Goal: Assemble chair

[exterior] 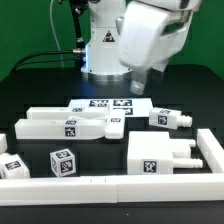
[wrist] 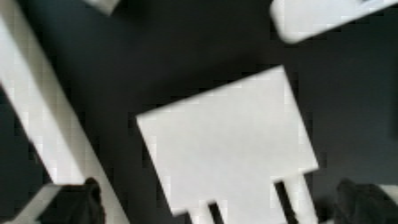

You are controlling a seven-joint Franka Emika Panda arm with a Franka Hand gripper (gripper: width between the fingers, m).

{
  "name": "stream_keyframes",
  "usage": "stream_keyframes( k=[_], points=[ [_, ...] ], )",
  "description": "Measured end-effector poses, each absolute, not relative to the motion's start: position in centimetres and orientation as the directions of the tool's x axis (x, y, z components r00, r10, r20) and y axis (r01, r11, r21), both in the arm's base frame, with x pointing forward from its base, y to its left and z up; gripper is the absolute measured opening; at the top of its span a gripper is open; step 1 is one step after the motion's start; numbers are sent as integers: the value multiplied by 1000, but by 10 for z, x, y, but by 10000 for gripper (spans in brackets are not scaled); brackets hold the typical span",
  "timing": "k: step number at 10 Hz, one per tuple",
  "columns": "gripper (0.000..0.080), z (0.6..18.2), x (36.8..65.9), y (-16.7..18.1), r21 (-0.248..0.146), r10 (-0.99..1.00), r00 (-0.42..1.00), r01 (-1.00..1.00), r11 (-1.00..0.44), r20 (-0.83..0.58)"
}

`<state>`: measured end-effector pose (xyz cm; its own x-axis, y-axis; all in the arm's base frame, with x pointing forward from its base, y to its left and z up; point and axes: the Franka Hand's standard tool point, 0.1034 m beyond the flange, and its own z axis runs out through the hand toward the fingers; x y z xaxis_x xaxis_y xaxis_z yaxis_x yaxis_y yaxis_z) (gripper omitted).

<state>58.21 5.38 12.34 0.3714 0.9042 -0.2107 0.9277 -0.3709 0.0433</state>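
Observation:
The chair is in loose white tagged pieces on the black table. A square slab with two pegs lies near the exterior view's right. A long slab lies left of centre, a short pegged piece at the back right, and a cube in front. In the wrist view the square slab fills the middle, its pegs pointing toward my gripper. The dark fingers stand wide apart, open, each clear of the slab. In the exterior view the arm is blurred and the fingers are hard to make out.
The marker board lies behind the pieces, below the arm. A low white rail runs along the front and turns up the right side; it shows as a long white strip beside the slab. Another small white piece sits at far left.

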Motion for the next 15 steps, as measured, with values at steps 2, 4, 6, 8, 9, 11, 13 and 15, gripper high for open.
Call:
stream_keyframes(
  k=[2, 4, 6, 8, 9, 11, 13, 15],
  points=[
    [649, 122, 591, 63, 44, 939, 300, 954, -297, -168],
    [649, 122, 591, 63, 43, 938, 303, 953, -300, -169],
    [649, 120, 590, 63, 39, 942, 291, 957, -288, -168],
    [649, 99, 589, 67, -4, 955, 257, 965, -260, -151],
    [649, 88, 593, 74, -16, 961, 243, 969, -247, -131],
    [649, 80, 599, 84, 19, 971, 226, 974, -225, -81],
    [649, 80, 598, 83, 15, 970, 226, 974, -226, -84],
    [649, 78, 599, 84, 26, 974, 213, 977, -212, -73]
  ],
)
